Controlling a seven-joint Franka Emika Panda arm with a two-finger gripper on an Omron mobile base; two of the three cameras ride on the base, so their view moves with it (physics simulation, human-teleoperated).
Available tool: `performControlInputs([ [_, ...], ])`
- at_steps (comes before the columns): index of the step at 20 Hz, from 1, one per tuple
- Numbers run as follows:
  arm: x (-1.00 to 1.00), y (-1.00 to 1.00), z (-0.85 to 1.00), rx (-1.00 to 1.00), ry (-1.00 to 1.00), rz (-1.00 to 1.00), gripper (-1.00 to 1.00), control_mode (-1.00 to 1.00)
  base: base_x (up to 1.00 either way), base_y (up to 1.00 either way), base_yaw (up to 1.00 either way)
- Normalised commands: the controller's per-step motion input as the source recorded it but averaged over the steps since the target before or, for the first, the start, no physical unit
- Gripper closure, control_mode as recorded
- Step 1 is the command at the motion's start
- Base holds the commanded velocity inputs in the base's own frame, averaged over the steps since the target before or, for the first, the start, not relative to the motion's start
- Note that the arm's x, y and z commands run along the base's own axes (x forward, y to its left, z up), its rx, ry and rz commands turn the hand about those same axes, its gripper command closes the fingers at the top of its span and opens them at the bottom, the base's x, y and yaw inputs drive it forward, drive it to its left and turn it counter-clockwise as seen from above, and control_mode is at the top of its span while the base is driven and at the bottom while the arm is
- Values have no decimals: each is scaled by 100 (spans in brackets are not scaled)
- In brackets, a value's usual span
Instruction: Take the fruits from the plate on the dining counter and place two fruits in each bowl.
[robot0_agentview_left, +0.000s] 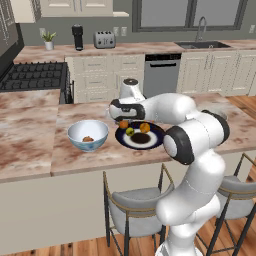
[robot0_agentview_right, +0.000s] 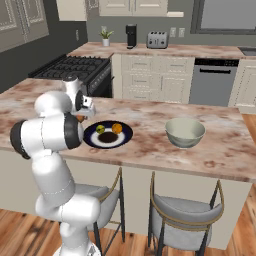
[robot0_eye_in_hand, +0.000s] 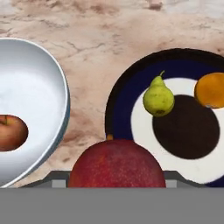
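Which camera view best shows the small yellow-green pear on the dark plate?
The hand view: the small yellow-green pear looks large, stem visible. Both base views show it as a tiny greenish blob on the dark navy plate.

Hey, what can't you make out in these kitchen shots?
Hand view: the large round red fruit hides the fingertips of the gripper, so its grip is unclear.
Hand view: the left edge cuts off the brownish-red apple in the white bowl.
Hand view: the right edge cuts off the round orange fruit.
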Motion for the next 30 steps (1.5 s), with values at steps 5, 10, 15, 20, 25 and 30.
performControlInputs([
  [5, 36, 78, 0, 6, -1, 4, 100, -100, 0, 0, 0],
  [10, 38, 61, 0, 0, 0, 2, 100, -100, 0, 0, 0],
  [15, 19, 52, -11, 0, 4, 0, 100, -100, 0, 0, 0],
  [20, 0, 29, -47, -3, 6, 0, 100, -100, 0, 0, 0],
  [25, 9, 13, -36, -3, 2, 0, 100, -100, 0, 0, 0],
  [30, 7, 0, -15, 0, 1, 0, 100, -100, 0, 0, 0],
])
